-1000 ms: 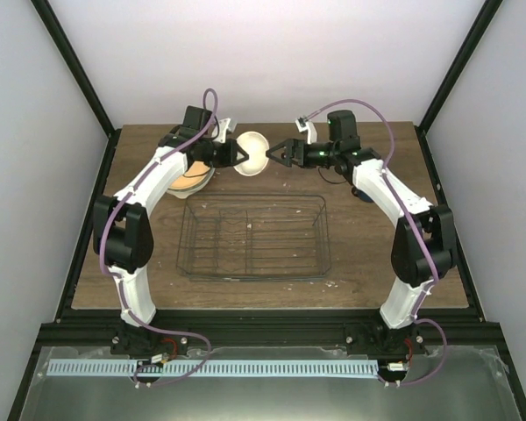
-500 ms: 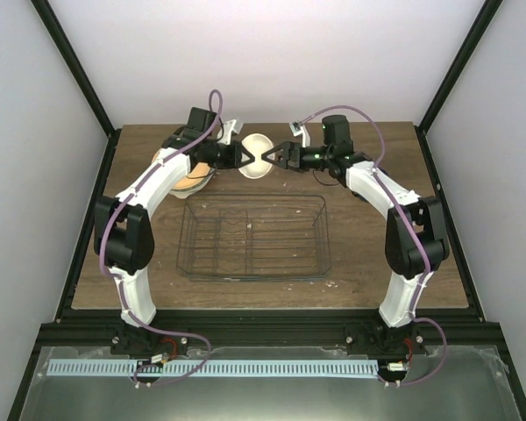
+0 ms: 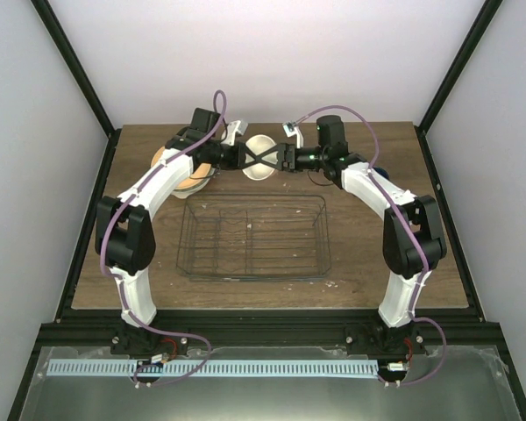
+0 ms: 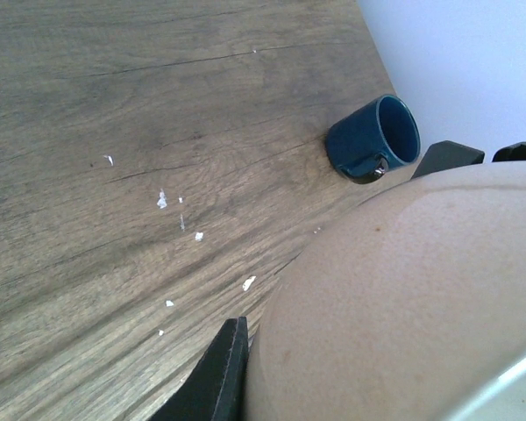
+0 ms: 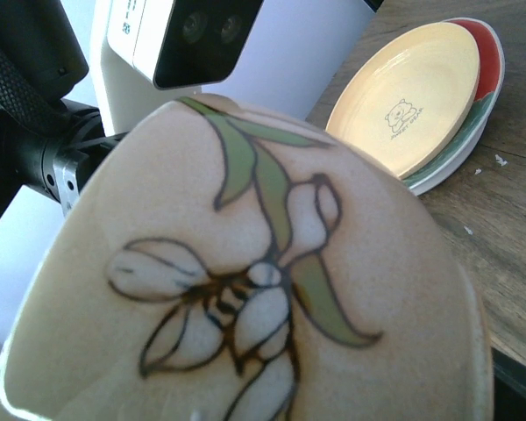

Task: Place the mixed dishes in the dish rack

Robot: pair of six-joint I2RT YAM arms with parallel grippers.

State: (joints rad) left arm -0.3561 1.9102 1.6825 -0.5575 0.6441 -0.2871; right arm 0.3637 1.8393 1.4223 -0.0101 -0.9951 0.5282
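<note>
The small cream bowl (image 3: 261, 151) hangs in the air behind the dish rack (image 3: 252, 199), which stands empty. My left gripper (image 3: 248, 159) is shut on the bowl; one finger (image 4: 215, 377) presses its outer wall (image 4: 412, 298). My right gripper (image 3: 273, 160) reaches the bowl from the right with its fingers spread round the rim. The bowl's flowered outside (image 5: 245, 298) fills the right wrist view and hides those fingers. Two plates (image 3: 189, 181) are stacked at the back left, orange-yellow (image 5: 408, 92) on top. The dark blue mug (image 4: 374, 139) stands upright.
The left wrist's white camera housing (image 5: 180, 35) is close behind the bowl. White crumbs (image 4: 162, 200) dot the wooden table. Black frame posts and pale walls close in the table's back and sides.
My right gripper has moved left until its fingers overlap the bowl. My left gripper has brought the bowl slightly right to meet it.
</note>
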